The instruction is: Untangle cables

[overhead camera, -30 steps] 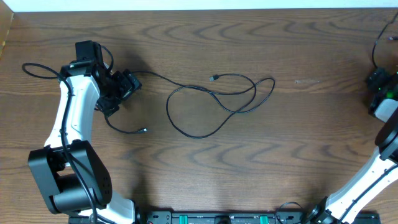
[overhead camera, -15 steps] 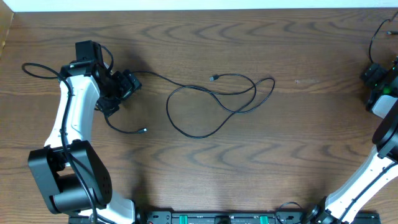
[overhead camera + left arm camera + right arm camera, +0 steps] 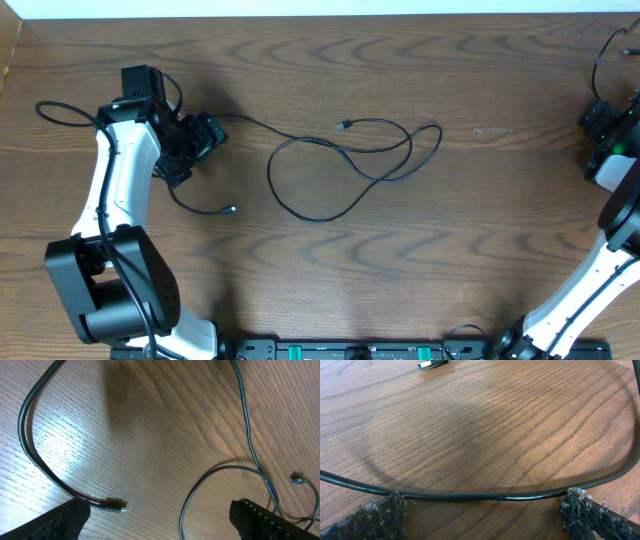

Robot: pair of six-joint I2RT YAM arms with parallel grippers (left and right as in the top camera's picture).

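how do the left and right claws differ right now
The left claw is over the table's left side; the right claw is at its right edge. A plug lies by the left claw; a black cable runs across between the right claw's fingertips. Both are open.

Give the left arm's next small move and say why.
Probably nudge the open left gripper over the plug end and lower it: the fingers are empty, the plug lies flat on the table just beside one finger, and a free end seems the easiest place to start drawing the black cable out.
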